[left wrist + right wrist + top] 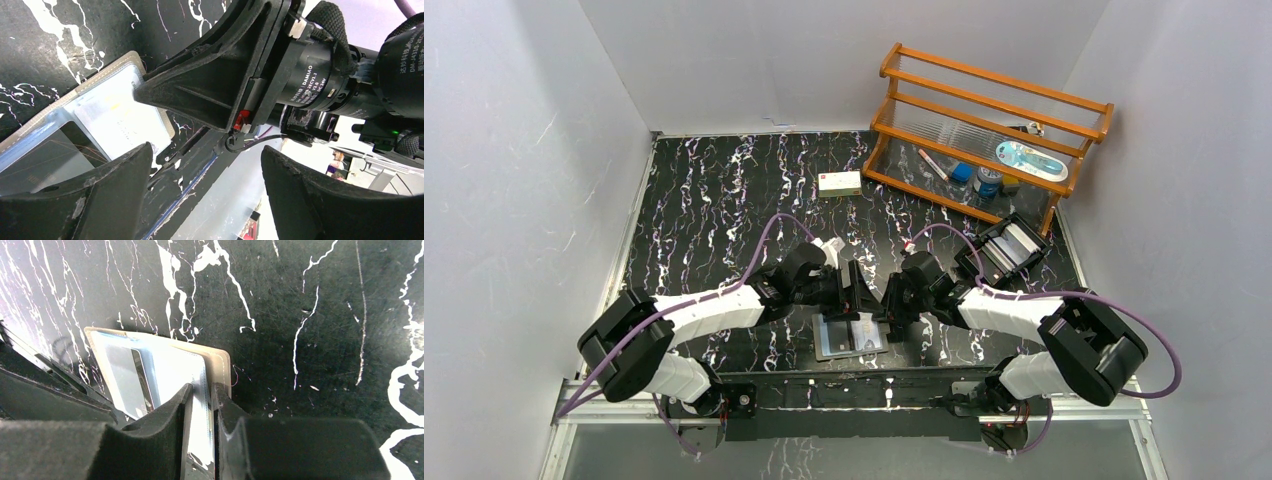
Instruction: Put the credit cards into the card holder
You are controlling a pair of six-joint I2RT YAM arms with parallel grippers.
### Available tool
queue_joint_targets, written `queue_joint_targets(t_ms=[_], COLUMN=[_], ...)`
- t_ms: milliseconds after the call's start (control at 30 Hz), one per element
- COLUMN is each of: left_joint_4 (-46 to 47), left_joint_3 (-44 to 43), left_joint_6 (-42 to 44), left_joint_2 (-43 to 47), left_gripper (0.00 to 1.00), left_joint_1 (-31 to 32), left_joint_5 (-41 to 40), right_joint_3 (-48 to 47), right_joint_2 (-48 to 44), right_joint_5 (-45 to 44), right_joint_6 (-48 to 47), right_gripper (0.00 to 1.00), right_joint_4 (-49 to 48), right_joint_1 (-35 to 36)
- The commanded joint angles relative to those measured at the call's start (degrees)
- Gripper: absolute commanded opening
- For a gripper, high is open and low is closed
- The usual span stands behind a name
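Observation:
The card holder lies open and flat near the table's front edge, between both grippers. A white credit card sits on its right half, with a grey card under clear plastic on the left half. My right gripper has its jaws nearly together on the holder's stitched right edge, a thin white strip of it showing in the narrow gap. One of its fingertips touches the white card. My left gripper hovers wide open over the holder's far edge, with nothing between its fingers.
A white box with a red mark lies mid-table at the back. A wooden rack holding small items fills the back right corner. A black tray sits just behind my right arm. The table's front edge runs right below the holder.

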State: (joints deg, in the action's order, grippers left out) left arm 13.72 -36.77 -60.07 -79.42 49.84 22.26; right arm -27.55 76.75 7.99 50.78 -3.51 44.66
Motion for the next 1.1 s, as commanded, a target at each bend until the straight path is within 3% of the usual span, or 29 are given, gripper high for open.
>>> queue_joint_targets(t_ms=[0,100,233,333,533,833,1067], left_joint_4=[0.88,-5.95,-21.79,-26.17,-23.08,-20.23,-17.75], left_joint_3=[-0.71,-2.08,-4.74,-2.71,1.69,0.93,1.01], left_joint_6=[0.54,2.79,6.12,5.22,3.74,4.36,4.48], left_joint_2=[0.11,0.79,4.61,7.4,9.23,5.92,4.36], left_gripper=[0.78,0.8,0.81,0.82,0.83,0.84,0.84], left_joint_1=[0.03,0.03,0.06,-0.02,-0.04,-0.05,-0.07], left_joint_5=[1.12,-2.11,-9.89,-13.75,-13.57,-13.07,-12.4], right_joint_3=[-1.13,-1.45,-1.54,-1.54,-1.92,-7.49,-8.61], right_joint_2=[1.41,0.41,-0.8,-0.49,-0.76,-5.82,-7.28], right_joint_5=[-1.71,-2.76,-3.29,-2.98,-3.81,-7.8,-6.6], right_joint_6=[-1.72,-1.74,-3.33,-3.25,-3.32,-4.3,-3.69], right_gripper=[0.3,0.3,0.3,0.3,0.3,0.34,0.34], right_joint_4=[3.08,4.51,5.43,5.37,6.42,15.61,14.93], right_joint_1=[0.42,0.42,0.42,0.46,0.56,0.61,1.29])
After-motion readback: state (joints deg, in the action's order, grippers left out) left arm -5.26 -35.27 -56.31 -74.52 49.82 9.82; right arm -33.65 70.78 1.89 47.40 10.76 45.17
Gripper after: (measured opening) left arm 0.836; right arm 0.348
